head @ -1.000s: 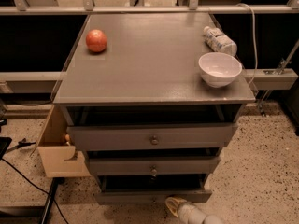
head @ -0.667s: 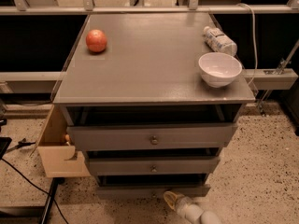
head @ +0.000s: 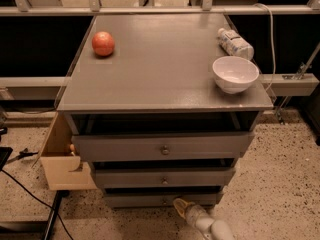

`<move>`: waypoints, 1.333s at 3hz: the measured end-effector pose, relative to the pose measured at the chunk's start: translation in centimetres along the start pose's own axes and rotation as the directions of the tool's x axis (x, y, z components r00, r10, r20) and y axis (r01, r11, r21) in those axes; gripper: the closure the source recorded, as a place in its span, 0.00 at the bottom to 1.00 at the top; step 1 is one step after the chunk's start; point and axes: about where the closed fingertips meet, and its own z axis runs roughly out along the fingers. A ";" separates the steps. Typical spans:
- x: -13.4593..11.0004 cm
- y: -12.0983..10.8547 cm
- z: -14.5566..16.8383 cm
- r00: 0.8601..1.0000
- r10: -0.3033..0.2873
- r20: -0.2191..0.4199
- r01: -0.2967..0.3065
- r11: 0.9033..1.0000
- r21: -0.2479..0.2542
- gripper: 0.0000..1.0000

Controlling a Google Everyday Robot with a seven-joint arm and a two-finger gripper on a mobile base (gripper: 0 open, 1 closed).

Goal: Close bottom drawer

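The bottom drawer (head: 145, 200) sat low in the frame, just left and right of centre, under the middle drawer (head: 162, 178) and the top drawer (head: 162, 146). Its slim front ran left to right across the picture, and a dark strip above it suggested it stood a little way out. The gripper (head: 183, 207) was at the lower centre, its pale tip against or just beside the front's lower edge, slightly right of the drawer's middle; its arm came in from the lower right corner. The drawer lay up-frame of the gripper, so the push would probably need to go straight up the picture, square to that long front (an off-centre shove might skew it). The gripper was pressed together; it seemed to hold nothing.
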 end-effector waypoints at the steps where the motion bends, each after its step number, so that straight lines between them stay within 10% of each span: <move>1: -0.2 0.0 0.2 1.000 -0.015 -0.006 0.015 1.000 -0.015 1.00; 3: -1.1 0.8 -4.2 0.996 -0.002 -0.089 -0.019 0.972 -0.234 1.00; 4: -0.9 2.5 -7.6 0.985 0.051 -0.163 -0.107 0.927 -0.358 1.00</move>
